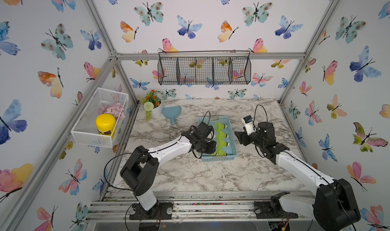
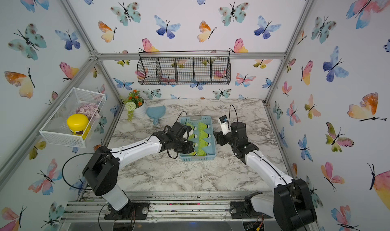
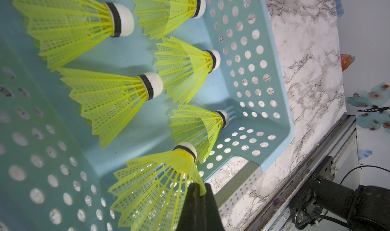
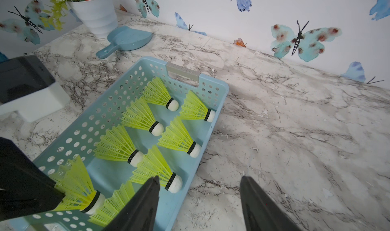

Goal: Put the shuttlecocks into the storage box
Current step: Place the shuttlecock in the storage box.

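My left pincer (image 3: 197,186) is clamped on one shuttlecock (image 3: 156,189) at the front end of the storage box (image 1: 232,139), mid-worktop (image 1: 190,173). The other shuttlecocks (image 4: 145,119) lie inside. My right pincer (image 4: 199,178) stands apart beside the box.

left gripper (image 3: 199,186): finger bases cut off by frame edge; fingertips hidden under its body in both top views.
held shuttlecock (image 3: 156,189): skirt rim hidden between left fingers.
shuttlecocks (image 1: 220,127): row beneath left fingers mostly covered in a top view.
right gripper (image 4: 199,178): finger bases cut off; nearest shuttlecock (image 4: 114,204) partly behind one finger.

Left tool (image 3: 196,187) pinched, right tool (image 4: 199,179) parted.
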You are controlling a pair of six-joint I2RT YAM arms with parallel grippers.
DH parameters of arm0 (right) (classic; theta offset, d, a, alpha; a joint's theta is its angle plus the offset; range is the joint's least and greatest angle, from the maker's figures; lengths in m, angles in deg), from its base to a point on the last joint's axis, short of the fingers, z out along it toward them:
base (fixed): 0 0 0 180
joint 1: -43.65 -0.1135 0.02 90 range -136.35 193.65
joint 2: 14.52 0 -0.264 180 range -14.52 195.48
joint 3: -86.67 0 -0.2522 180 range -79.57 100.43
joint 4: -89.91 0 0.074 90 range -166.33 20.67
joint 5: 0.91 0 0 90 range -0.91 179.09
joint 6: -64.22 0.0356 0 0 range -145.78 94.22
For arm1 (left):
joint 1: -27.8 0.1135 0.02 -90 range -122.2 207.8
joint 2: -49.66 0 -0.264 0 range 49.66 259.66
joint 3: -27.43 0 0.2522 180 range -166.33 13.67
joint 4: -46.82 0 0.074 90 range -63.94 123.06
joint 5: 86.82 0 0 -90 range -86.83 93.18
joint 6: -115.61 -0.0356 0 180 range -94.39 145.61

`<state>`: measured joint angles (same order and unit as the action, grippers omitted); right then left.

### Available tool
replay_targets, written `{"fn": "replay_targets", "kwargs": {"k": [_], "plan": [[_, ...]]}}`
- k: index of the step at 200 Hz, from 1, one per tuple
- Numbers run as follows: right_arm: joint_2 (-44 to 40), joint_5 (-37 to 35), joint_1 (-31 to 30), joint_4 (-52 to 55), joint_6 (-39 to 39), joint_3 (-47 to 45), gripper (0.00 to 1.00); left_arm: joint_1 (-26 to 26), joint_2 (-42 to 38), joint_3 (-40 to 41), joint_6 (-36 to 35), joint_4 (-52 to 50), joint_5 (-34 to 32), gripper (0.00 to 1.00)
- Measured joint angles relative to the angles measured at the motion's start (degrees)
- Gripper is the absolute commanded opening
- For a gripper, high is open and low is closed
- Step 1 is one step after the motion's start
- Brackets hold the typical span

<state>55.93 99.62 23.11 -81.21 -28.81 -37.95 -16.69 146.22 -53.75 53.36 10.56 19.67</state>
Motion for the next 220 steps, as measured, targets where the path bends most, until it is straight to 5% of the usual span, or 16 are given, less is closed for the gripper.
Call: {"fn": "replay_targets", "kwargs": {"k": [171, 220], "plan": [[0.35, 0.52, 0.0, -0.15, 0.44, -0.02, 0.67, 0.0, -0.02, 6.21, 4.72, 8.5, 1.84, 0.0], [0.94, 1.22, 0.0, -0.15, 0.44, -0.02, 0.67, 0.0, -0.17, 7.87, 5.77, 10.12, 2.27, 0.27]]}}
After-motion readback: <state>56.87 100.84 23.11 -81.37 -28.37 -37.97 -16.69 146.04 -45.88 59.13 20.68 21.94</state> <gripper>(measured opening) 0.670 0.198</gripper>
